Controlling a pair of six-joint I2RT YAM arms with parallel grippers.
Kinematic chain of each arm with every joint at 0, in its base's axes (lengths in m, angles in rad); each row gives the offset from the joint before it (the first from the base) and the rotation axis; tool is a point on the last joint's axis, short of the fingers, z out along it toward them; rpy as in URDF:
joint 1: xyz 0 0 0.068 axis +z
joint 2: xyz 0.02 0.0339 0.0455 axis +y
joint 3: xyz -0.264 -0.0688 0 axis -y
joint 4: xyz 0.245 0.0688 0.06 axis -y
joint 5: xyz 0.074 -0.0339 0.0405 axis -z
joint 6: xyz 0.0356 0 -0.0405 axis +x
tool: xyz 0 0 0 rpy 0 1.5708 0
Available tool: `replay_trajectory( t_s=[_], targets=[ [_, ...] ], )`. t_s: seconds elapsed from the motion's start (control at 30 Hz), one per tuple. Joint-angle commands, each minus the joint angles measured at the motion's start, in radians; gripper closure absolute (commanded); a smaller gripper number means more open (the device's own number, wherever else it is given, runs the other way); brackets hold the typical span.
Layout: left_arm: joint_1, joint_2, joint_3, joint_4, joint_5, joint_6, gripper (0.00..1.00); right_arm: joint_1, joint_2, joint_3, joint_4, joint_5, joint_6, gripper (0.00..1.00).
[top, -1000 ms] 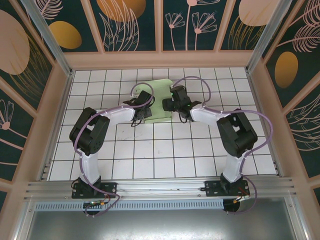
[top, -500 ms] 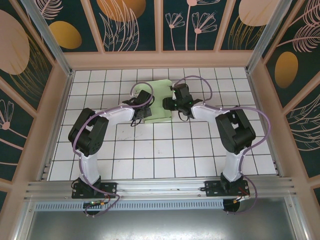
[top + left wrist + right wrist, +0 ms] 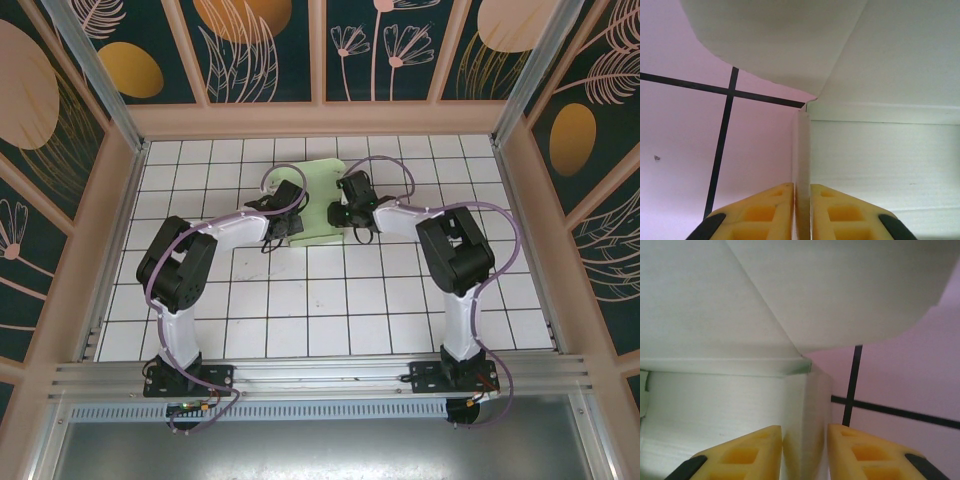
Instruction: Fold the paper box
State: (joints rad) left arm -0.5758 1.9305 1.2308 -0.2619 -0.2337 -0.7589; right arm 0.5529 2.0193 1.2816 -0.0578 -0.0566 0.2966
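The paper box (image 3: 318, 195) is pale mint-green card lying at the back middle of the tiled floor, with a flap toward the rear. My left gripper (image 3: 290, 224) is at its left side and my right gripper (image 3: 347, 214) at its right side. In the left wrist view the left gripper (image 3: 802, 200) is shut on a thin upright side wall of the box (image 3: 880, 150). In the right wrist view the right gripper (image 3: 805, 445) is closing on a thicker, folded-over side wall (image 3: 807, 405) between its yellow fingers (image 3: 750, 450). A curved flap (image 3: 850, 290) hangs over each wall.
White floor tiles with black lines (image 3: 330, 300) spread out in front of the box. Dark patterned walls in beige wooden frames (image 3: 320, 118) close in the back and both sides. The aluminium rail (image 3: 320, 375) with both arm bases runs along the near edge.
The right arm's elbow has swung left toward the middle and its gripper has shifted slightly left at the box's right side. The left arm and the box have stayed put.
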Motion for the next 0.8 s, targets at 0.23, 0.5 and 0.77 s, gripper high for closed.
replay_trajectory(
  t_s=[0.23, 0.5, 0.77],
  targets=[
    [0.003, -0.031, -0.019, 0.015, 0.020, 0.023, 0.84, 0.074, 0.123, 0.166, -0.183, 0.285, -0.067, 0.84],
    [0.003, -0.037, -0.016, 0.013, 0.014, 0.024, 0.84, 0.137, 0.211, 0.242, -0.275, 0.557, -0.145, 1.00],
    [0.003, -0.095, -0.057, 0.043, -0.018, -0.019, 0.64, 0.142, 0.246, 0.220, -0.265, 0.633, -0.160, 1.00]
  ],
)
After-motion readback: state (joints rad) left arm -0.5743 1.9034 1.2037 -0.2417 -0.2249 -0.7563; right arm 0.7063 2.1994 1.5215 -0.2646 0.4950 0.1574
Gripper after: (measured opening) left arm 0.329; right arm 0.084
